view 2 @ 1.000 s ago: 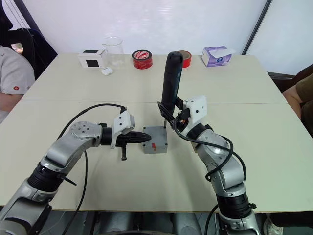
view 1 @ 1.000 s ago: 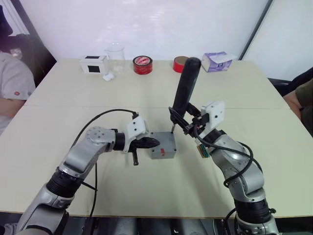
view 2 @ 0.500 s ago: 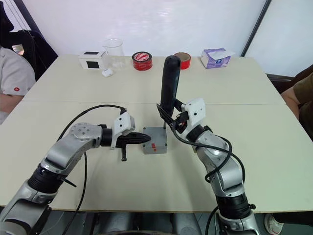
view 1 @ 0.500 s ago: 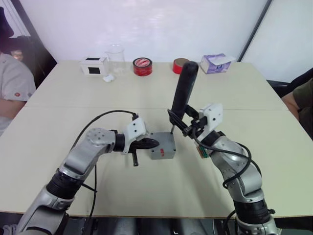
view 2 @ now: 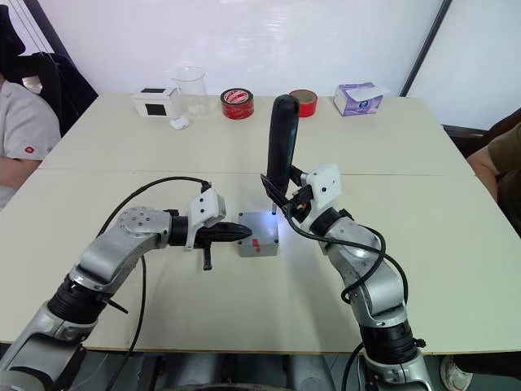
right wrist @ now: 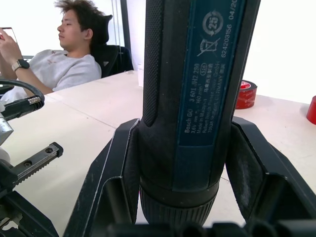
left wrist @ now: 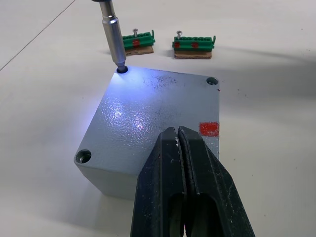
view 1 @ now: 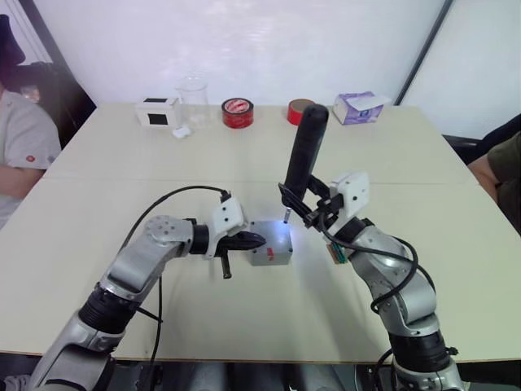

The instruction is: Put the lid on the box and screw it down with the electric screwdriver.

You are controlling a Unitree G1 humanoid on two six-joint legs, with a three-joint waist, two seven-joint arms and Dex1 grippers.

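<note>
The grey lid point(left wrist: 148, 111) lies on the grey box point(view 1: 269, 257), which stands at the middle of the table. My right gripper point(view 1: 307, 205) is shut on the black electric screwdriver point(view 1: 304, 155) and holds it nearly upright. Its metal bit point(left wrist: 112, 34) stands in the lid's far corner hole, and a white light from the tool falls on the lid there. My left gripper point(left wrist: 178, 143) is shut with nothing between its fingers. Its tips rest on the lid's near-left edge point(view 2: 247, 234). In the right wrist view the screwdriver body point(right wrist: 192, 98) sits between that gripper's two fingers point(right wrist: 117, 170).
Two green terminal blocks point(left wrist: 194, 44) with screws lie just to the right of the box. Along the far edge stand a white box with a black front point(view 1: 157, 112), a clear beaker point(view 1: 192, 91), two red tape rolls point(view 1: 237, 112) and a purple tissue box point(view 1: 356, 106). A person point(view 1: 20, 138) sits at the left.
A white light now shines on the lid around the bit's corner. Both arms have stayed almost where they were; the camera view has shifted slightly.
</note>
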